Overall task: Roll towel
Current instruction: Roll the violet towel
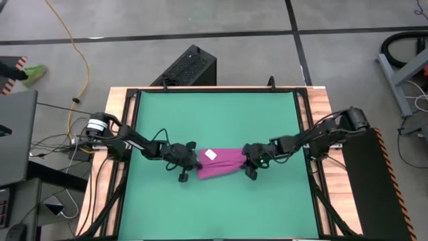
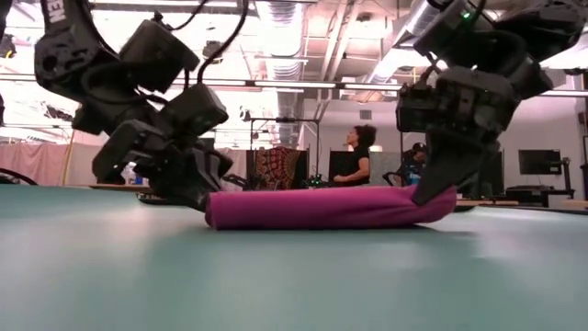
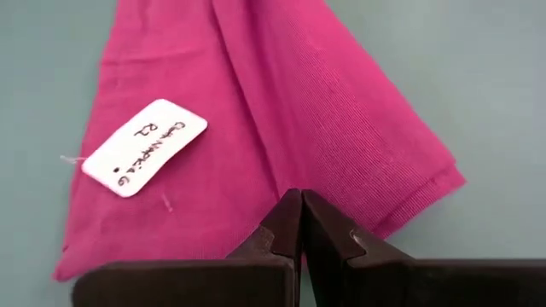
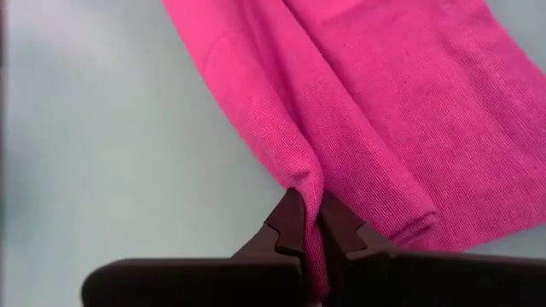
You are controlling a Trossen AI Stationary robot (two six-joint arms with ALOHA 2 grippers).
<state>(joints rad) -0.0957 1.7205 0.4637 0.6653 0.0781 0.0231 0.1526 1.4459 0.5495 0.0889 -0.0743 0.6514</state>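
A robotics lab or workshop is shown: a wood-edged table [image 1: 321,120] covered by a green mat [image 1: 221,127] is set on a grey concrete floor [image 1: 234,20], cables [image 1: 73,60] are strewn beside it, and monitors [image 2: 538,162], exposed ceiling ducts [image 2: 276,18] and a seated person [image 2: 358,156] are seen behind.

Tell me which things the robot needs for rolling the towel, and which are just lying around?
Needed for the job:
- towel, folded on the green mat
- right gripper, pinching a fold of the towel
- left gripper, shut, at the towel's other end

Just lying around:
- black box on the floor
- yellow cable
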